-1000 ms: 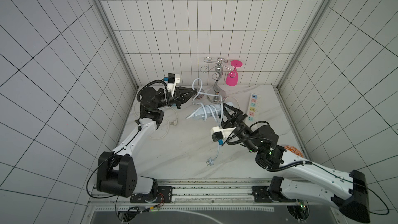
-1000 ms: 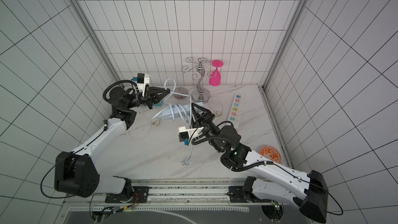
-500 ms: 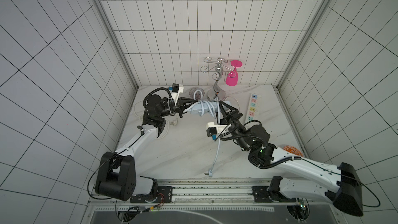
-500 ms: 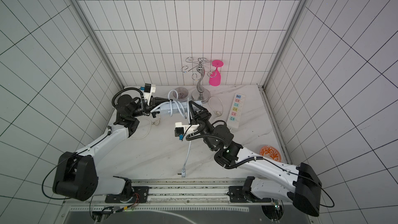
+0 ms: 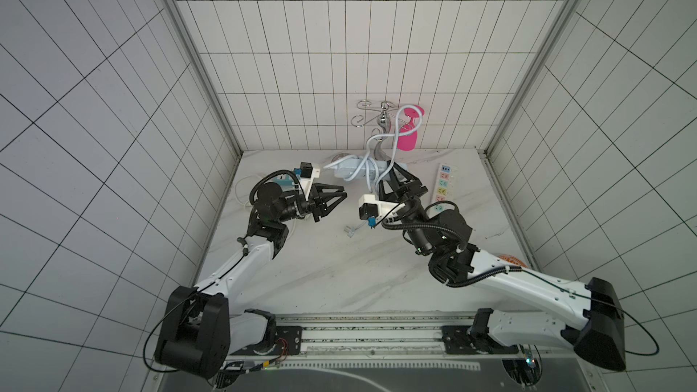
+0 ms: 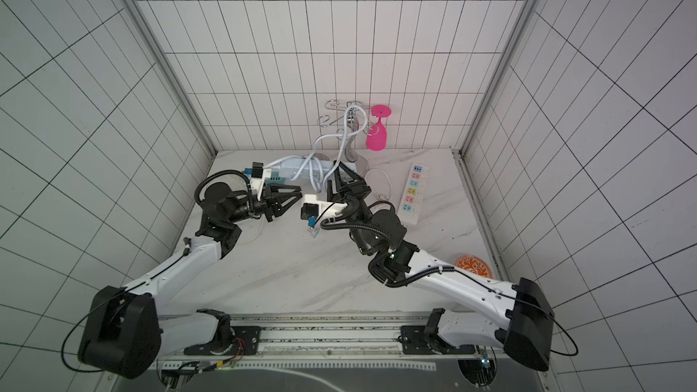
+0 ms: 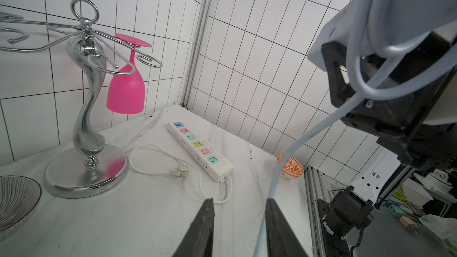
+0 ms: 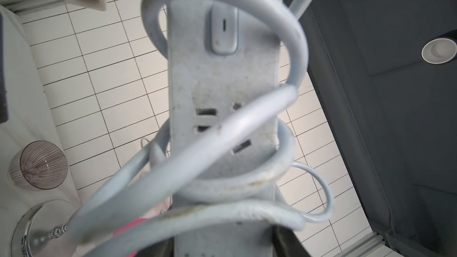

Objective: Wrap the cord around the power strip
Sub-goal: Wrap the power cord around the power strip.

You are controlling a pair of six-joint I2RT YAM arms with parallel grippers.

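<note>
At the front of the bench, the plug dangles at the end of the loose tail; whether it touches the surface I cannot tell. Just behind it the two arms meet. The left end effector stands released, its fingers apart, and in the left wrist view the cord drops between them, close to one finger and not pinched. The right end effector is clenched on one end of the power strip, which it holds raised above the bench. The strip's long axis runs across the bench, its free end reaching over toward the left arm's side. From the left end effector the strip lies up and farther back, while the tail is right at its fingers. So the left arm is nearer the loose cord, and my guess is that it must pinch that tail and carry it across the strip's short width. I count about three slack turns on the strip, plus one tall loop rising behind. Farther back I count three strips in all: the held one, a white strip with coloured sockets, and a teal strip. There are also one chrome rack, one pink glass, one striped bowl and one orange bowl.
</note>
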